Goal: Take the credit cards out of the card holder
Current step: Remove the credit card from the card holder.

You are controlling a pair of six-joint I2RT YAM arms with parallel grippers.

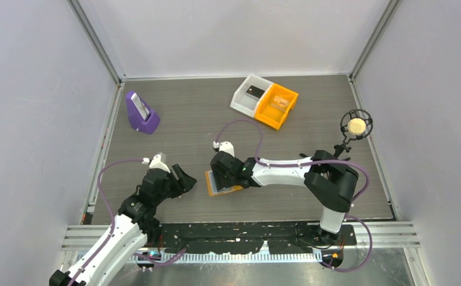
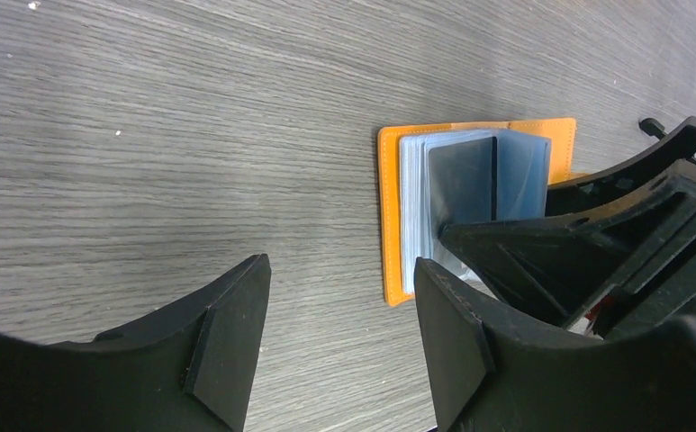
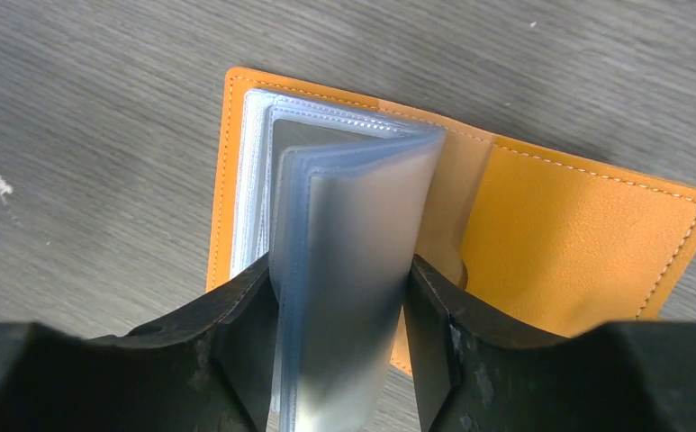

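The orange card holder [image 1: 211, 183] lies open on the table in front of the arms. Its clear bluish sleeves [image 3: 353, 207] stand up from the spine, and the orange inner cover [image 3: 578, 234] lies flat to the right. My right gripper [image 3: 338, 263] is over it, its two fingers pressed against either side of the raised sleeve bundle. I cannot make out any cards in the sleeves. My left gripper [image 2: 339, 270] is open and empty just left of the holder [image 2: 391, 216], low over the table. In the top view it [image 1: 183, 179] sits apart from the right gripper [image 1: 223, 174].
A white bin [image 1: 243, 98] holding a dark card and an orange bin [image 1: 277, 106] stand side by side at the back. A purple stand [image 1: 141, 113] with a device is at the back left. A round yellow fixture on a black mount [image 1: 356, 126] is at the right.
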